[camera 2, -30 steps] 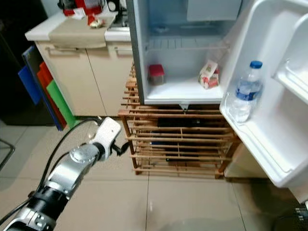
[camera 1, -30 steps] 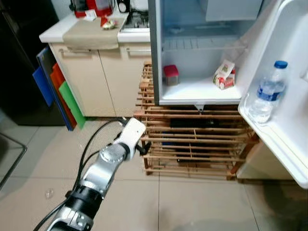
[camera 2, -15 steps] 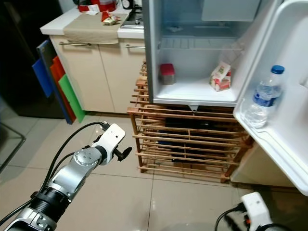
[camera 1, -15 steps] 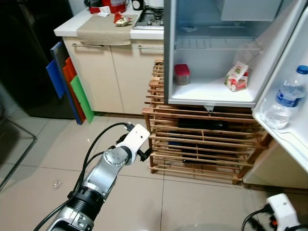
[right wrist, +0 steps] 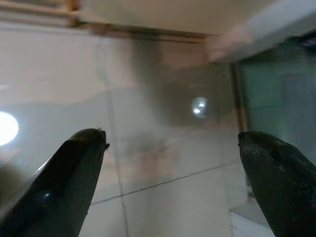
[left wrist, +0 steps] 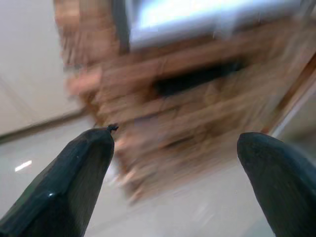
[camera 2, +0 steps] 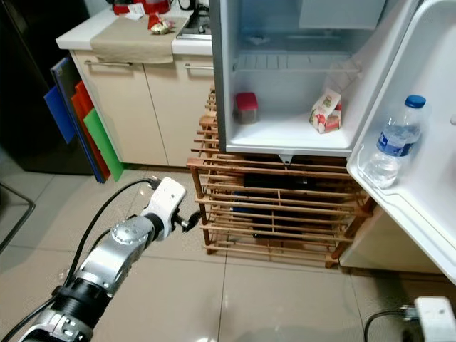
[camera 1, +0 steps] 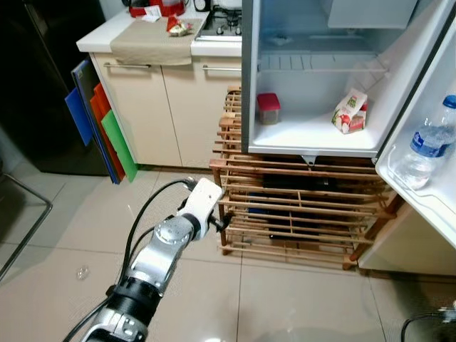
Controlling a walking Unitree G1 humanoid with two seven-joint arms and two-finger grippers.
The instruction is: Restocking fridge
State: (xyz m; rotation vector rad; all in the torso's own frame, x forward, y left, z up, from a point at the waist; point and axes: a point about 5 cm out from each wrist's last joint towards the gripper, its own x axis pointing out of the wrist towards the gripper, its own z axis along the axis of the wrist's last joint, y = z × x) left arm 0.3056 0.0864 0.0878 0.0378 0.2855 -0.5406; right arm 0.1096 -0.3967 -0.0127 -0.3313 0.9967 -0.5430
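Both grippers, left [left wrist: 173, 173] and right [right wrist: 170, 173], have fingers wide, empty. The bottle [camera 1: 426, 142] in the fridge [camera 1: 313, 139] door looks light, slippery; take its waist.

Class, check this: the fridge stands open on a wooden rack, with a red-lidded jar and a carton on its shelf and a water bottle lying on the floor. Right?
Not quite. The water bottle stands upright in the fridge door shelf, not on the floor; the right eye view shows it. The fridge, wooden rack, jar and carton are as stated.
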